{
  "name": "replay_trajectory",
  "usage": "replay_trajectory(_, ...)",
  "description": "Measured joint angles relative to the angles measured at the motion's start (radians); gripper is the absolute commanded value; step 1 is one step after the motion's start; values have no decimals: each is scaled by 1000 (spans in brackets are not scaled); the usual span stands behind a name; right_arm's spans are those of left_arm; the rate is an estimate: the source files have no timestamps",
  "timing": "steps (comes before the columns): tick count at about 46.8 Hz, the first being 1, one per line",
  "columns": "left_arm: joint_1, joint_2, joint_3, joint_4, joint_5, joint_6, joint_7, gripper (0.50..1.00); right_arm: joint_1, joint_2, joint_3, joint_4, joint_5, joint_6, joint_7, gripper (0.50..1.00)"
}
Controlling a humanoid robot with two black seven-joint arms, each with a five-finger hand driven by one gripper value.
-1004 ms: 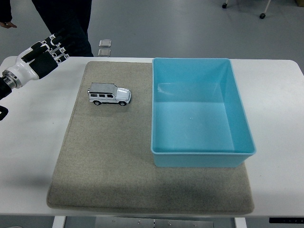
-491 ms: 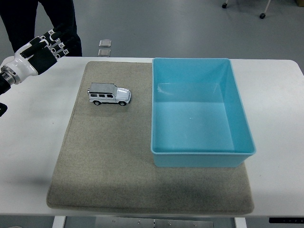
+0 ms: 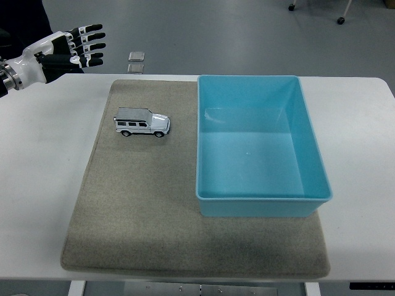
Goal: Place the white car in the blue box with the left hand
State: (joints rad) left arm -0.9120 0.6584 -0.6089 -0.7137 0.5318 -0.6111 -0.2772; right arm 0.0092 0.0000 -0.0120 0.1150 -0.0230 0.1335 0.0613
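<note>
Left hand (image 3: 62,50) up at top-left corner, above far-left edge of white table (image 3: 37,160), well apart from everything on it. Fingers (image 3: 91,45) spread wide & stretched out toward the right, stacked one over another w/ gaps between; holding nothing, touching nothing. Black fingers w/ white segments, white back of hand, wrist running off left edge.

White car (image 3: 142,122) sitting on grey mat (image 3: 136,209), upper-left part of it, on its wheels, nose pointing right. Silver-white body, dark windows. Not in box; clear gap of mat between car & box wall. Well below & right of the hand.

Blue box (image 3: 262,208) on right side of mat, far edge near mat's far edge, near wall short of mat's near edge. Open top, light-blue inside, nothing in it. Left wall roughly parallel to car's right end, apart from it.

Mat covering middle of table, near edge close to table's near edge. Two small square items (image 3: 136,61) on floor beyond table's far edge, just right of the fingertips in the view; too small to ID. Dark clothing of a person (image 3: 24,21) at top-left behind the hand.
</note>
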Motion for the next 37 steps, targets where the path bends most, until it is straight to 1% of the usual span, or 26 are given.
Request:
replay_trajectory(4,-15,13,1,-15,154,0,-73,996,0,0,0,0,0,0,0,936)
replay_trajectory(6,-21,16,2,-32,221,0,-101,996,0,0,0,0,0,0,0,938)
replay_trajectory(8,-25,20,3,-54,286,0,-121,994,0,0,0,0,0,0,0,936)
replay_trajectory(11,-27,30,7,-98,372,0,-135,994,0,0,0,0,0,0,0,936)
replay_trajectory(14,-26,35,14,-146,447,4,-138,996,0,0,0,0,0,0,0,936)
replay_trajectory(19,-18,37,20,-219,589,84,-139,996,0,0,0,0,0,0,0,936)
replay_trajectory(23,-16,36,20,-240,674,110,-139,996,0,0,0,0,0,0,0,936)
replay_trajectory(29,-14,25,21,-237,716,116,-138,996,0,0,0,0,0,0,0,936)
replay_trajectory(33,-16,5,53,-231,731,127,-137,996,0,0,0,0,0,0,0,936)
replay_trajectory(35,-17,-5,75,-229,738,141,-137,994,0,0,0,0,0,0,0,936)
replay_trajectory(37,-19,-13,95,-224,741,168,-137,996,0,0,0,0,0,0,0,936)
